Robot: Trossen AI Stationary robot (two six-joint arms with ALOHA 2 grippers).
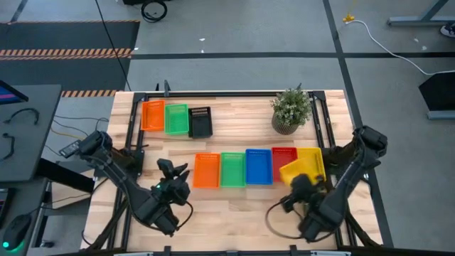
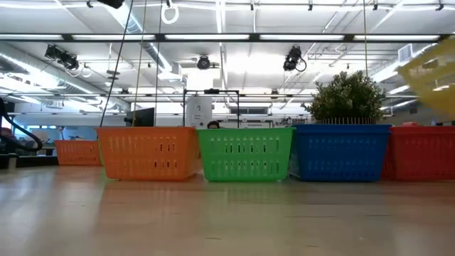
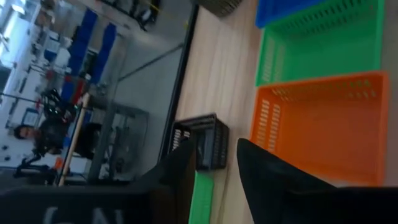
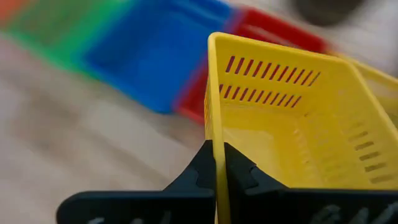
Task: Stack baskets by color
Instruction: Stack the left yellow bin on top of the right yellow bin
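Now yellow basket (image 4: 292, 118), its rim between right gripper's (image 4: 219, 163) jaws.

Grey floor (image 1: 234, 43) — bright ceiling strip lights (image 2: 213, 37)

My overhead cam looks down at a slant on the table (image 1: 234, 206), the low one sits at tabletop level, wrist cams ride close, and all catch the basket row (image 1: 245, 169).

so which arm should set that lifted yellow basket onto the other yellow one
The right. The right gripper is already shut on the wall of the raised yellow basket, directly beside the second yellow basket at the row's right end. The left gripper is open and empty, over by the orange basket.
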